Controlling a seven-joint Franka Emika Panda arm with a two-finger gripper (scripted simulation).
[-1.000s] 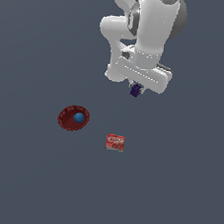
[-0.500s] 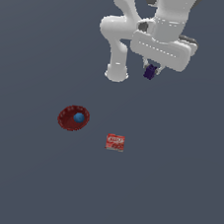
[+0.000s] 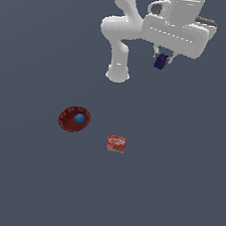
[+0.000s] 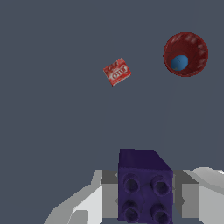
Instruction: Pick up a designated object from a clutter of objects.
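The designated object, a tiny dark purple studded block [image 3: 161,61], hangs high above the grey floor with my gripper [image 3: 161,60] shut on it. The wrist view shows the same purple block [image 4: 142,186] squeezed between my two pale fingers [image 4: 89,205]. Far below lie the other items of the clutter: a dark red cup with a blue ball inside and a small red printed box [image 3: 116,143]. They also appear in the wrist view, the cup [image 4: 185,54] and the box [image 4: 117,71] lying apart from each other.
The arm's white base [image 3: 117,74] stands on the floor behind the cup and box, toward the exterior view's top. The floor is a plain grey surface with no edges in sight.
My gripper has risen with the purple block and drifted toward the exterior view's right. The cup and the red box have stayed put.
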